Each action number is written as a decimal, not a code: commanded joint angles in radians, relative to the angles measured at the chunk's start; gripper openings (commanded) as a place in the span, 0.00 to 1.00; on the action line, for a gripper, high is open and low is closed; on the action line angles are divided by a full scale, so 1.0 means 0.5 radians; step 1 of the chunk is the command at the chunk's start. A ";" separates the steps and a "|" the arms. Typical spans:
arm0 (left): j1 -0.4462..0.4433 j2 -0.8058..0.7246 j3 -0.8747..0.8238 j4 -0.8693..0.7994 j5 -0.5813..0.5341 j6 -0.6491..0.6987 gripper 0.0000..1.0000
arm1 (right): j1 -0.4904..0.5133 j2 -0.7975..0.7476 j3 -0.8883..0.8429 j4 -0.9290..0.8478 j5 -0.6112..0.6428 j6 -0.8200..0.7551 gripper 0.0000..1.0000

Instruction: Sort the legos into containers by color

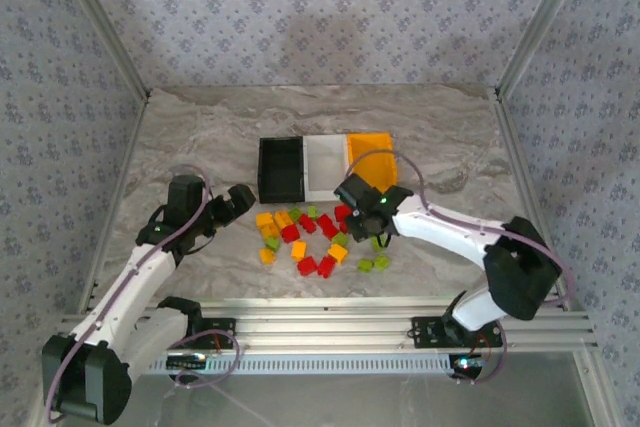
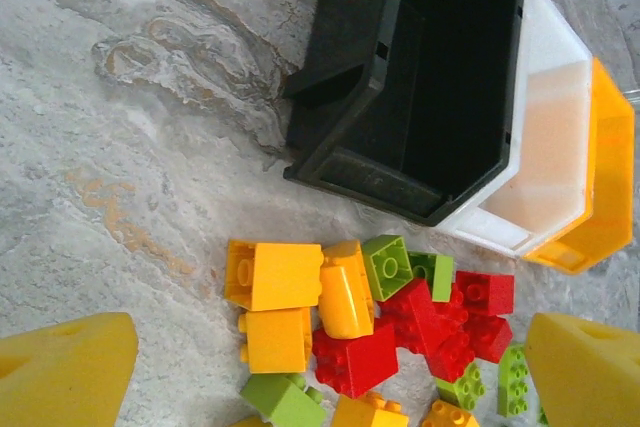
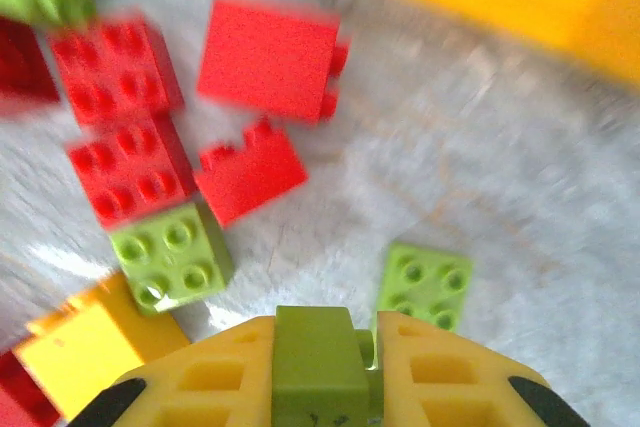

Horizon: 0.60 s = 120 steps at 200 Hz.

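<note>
The right gripper [image 3: 322, 342] was clamped on a green brick [image 3: 312, 372] above the pile's [image 1: 310, 237] right side. To do this well, it should lift clear of its neighbours, carry the brick far to the white bin [image 1: 327, 167] or black bin [image 1: 281, 169], leave the orange bin [image 1: 372, 150] for yellow, and release low inside. The left gripper [image 1: 235, 202] hung with jaws apart at the pile's left

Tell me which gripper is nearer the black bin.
Left. The left gripper, open, is just off the black bin's near-left corner. The right gripper, shut on a green lego, is over the legos, in front of the orange-yellow bin.
</note>
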 commanded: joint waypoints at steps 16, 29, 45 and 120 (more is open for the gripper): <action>-0.049 -0.071 0.039 -0.012 -0.098 0.045 0.99 | -0.214 0.016 0.355 -0.023 0.244 0.018 0.20; -0.048 -0.105 0.023 -0.016 -0.121 0.043 1.00 | -0.285 0.127 0.490 0.019 0.302 0.025 0.20; -0.048 -0.135 0.003 -0.031 -0.139 0.034 0.99 | -0.375 0.286 0.612 0.063 0.333 0.032 0.20; -0.046 -0.015 -0.009 -0.136 -0.062 0.226 0.89 | -0.621 0.861 1.001 0.145 0.288 0.206 0.25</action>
